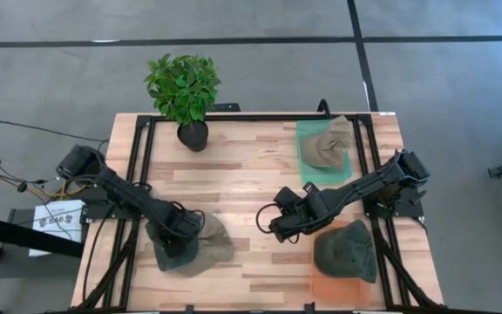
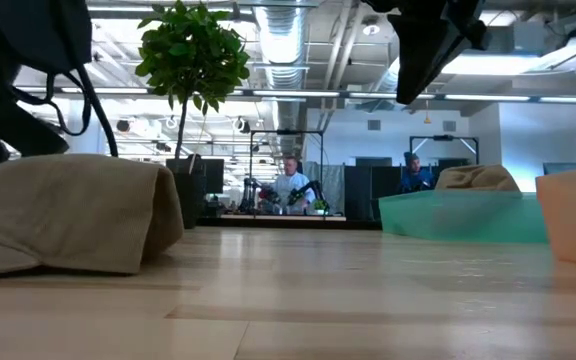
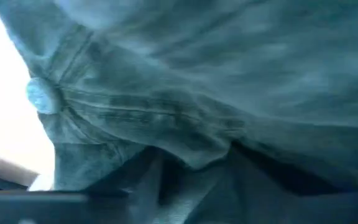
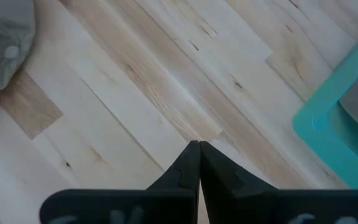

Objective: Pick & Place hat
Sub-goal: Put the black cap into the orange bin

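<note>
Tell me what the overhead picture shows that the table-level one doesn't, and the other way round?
Only the overhead view shows the dark green hat on the orange mat and the left gripper pressed down on the hat near the front edge.

Only the table-level view shows the room behind, with people sitting at desks.

Both show the potted plant, the teal tray holding a tan hat, and the wooden table.
</note>
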`<action>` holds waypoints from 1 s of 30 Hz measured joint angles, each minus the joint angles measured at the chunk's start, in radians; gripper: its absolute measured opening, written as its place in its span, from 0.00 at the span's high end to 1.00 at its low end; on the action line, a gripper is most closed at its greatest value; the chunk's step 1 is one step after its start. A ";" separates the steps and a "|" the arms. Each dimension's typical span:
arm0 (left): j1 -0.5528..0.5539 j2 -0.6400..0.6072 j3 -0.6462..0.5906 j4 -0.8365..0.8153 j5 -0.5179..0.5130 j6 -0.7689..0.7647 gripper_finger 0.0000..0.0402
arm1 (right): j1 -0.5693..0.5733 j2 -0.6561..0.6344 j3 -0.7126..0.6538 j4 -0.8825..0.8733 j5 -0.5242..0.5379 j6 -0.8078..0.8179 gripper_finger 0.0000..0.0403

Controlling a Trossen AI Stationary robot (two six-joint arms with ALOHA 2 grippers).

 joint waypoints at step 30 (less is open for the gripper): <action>-0.014 0.003 0.855 -0.690 -0.770 0.154 1.00 | 0.094 -0.164 0.070 0.044 0.267 0.059 0.85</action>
